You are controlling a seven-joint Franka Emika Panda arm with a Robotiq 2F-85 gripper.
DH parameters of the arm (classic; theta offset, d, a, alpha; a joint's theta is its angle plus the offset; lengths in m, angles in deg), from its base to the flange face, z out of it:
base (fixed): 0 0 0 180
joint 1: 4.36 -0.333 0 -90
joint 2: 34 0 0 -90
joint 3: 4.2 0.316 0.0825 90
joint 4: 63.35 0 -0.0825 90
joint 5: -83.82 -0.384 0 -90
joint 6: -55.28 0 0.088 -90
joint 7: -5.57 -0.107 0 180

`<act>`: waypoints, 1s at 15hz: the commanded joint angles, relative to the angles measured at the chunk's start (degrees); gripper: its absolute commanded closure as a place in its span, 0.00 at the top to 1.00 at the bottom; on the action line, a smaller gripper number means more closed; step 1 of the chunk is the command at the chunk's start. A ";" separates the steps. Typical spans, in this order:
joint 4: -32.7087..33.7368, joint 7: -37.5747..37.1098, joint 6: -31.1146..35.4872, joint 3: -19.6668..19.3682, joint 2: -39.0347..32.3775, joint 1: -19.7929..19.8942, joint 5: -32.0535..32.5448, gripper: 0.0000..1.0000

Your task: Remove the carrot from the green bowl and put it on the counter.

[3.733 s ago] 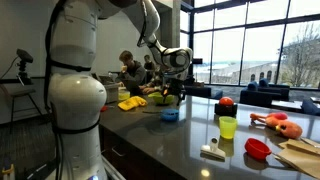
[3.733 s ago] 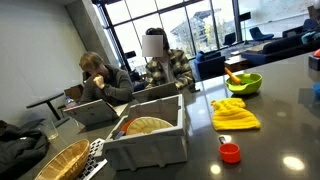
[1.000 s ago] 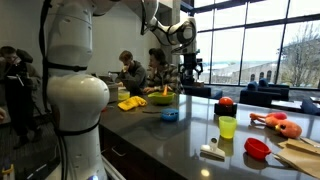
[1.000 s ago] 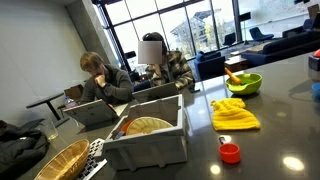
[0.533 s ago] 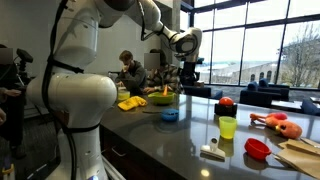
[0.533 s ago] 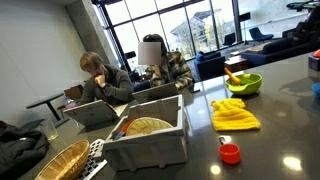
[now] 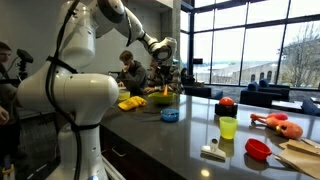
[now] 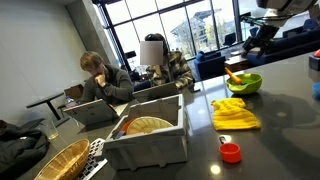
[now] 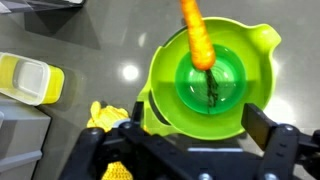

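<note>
While the gripper hangs spread wide and empty, the carrot sits in the green bowl straight below it.
The carrot's lower end rests on the bowl's floor and it leans out past the rim away from the fingers (its tip is cut off). A yellow cloth on the counter is half hidden by one finger. In an exterior view the green bowl has the carrot sticking up out of it.

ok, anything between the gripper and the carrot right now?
Wrist view: nothing, only the carrot in the green bowl. The open gripper hangs above it; the carrot leans across its rim.
</note>
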 commanded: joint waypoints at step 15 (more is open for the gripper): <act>27.35 -0.61 -5.07 -37.88 -42.49 -16.85 -19.07 1.00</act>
